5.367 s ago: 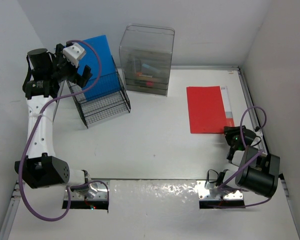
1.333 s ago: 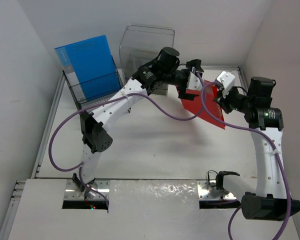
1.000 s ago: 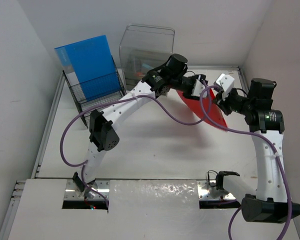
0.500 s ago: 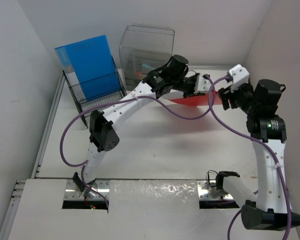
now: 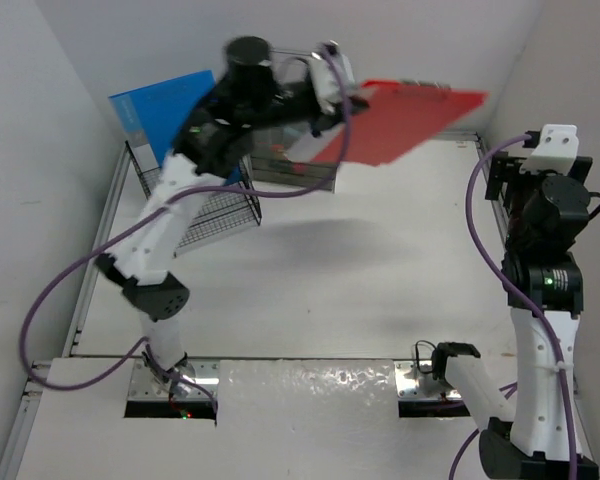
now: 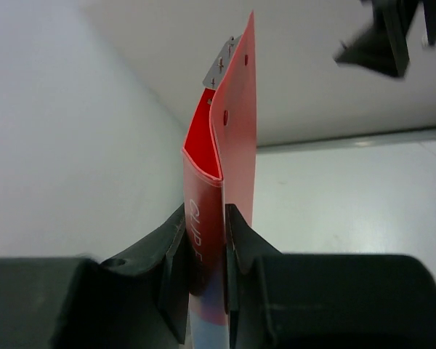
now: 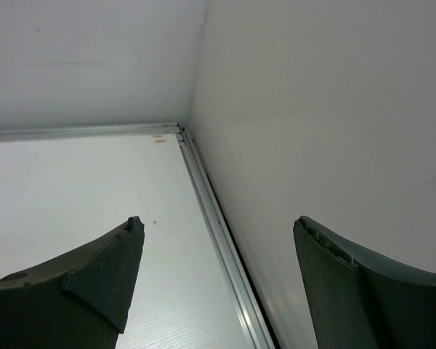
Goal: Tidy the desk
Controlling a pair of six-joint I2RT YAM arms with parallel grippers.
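My left gripper (image 5: 332, 112) is raised high at the back and shut on a red clip folder (image 5: 405, 122), which hangs in the air above the desk (image 5: 360, 290). In the left wrist view the folder (image 6: 232, 145) stands edge-on, pinched between the two black fingers (image 6: 176, 269). My right gripper (image 5: 502, 190) is at the right side near the wall, apart from the folder. Its jaws stand wide open with nothing between them, over the desk's right rail (image 7: 221, 233).
A black wire rack (image 5: 215, 215) at the back left holds an upright blue folder (image 5: 160, 115). A clear plastic drawer box (image 5: 305, 165) stands behind the raised left arm, partly hidden. White walls close in the left, back and right sides.
The right gripper opened, let go of the red folder and drew back to the right. The left arm swung up and leftward, carrying the folder off the desk.
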